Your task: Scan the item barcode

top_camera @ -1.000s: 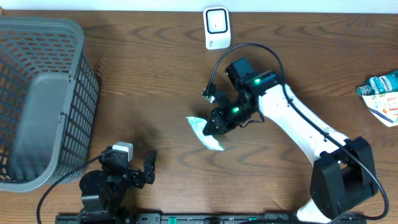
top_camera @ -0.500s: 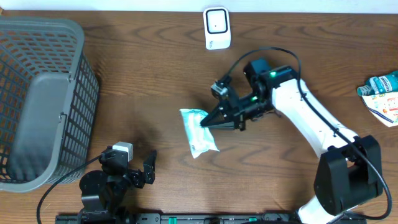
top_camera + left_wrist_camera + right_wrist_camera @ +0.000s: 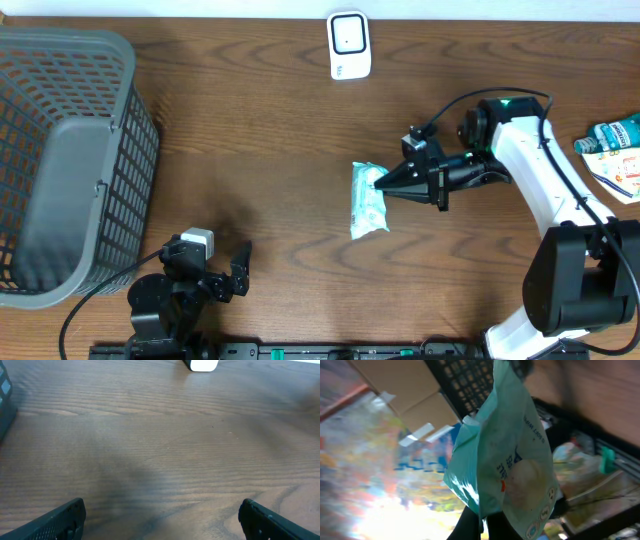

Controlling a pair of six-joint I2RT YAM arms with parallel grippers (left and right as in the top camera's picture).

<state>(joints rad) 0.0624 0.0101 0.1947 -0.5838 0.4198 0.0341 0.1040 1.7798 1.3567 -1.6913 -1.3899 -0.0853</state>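
Noted wipes packet (image 3: 367, 200) dangling, pinched by 1 edge in clenched right gripper (image 3: 380, 185), right of centre, well short of scanner (image 3: 349, 45) at far edge. Noted left gripper (image 3: 162, 512) spread, empty, near left. Could slip or swing, hiding barcode: thin grip, limp film.

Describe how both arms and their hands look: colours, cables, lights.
The right arm has white links, black joints, a green light and a thin black cable; its right hand is black and tapered. The left arm is black with a pale block on top; the left hand has black fingers.
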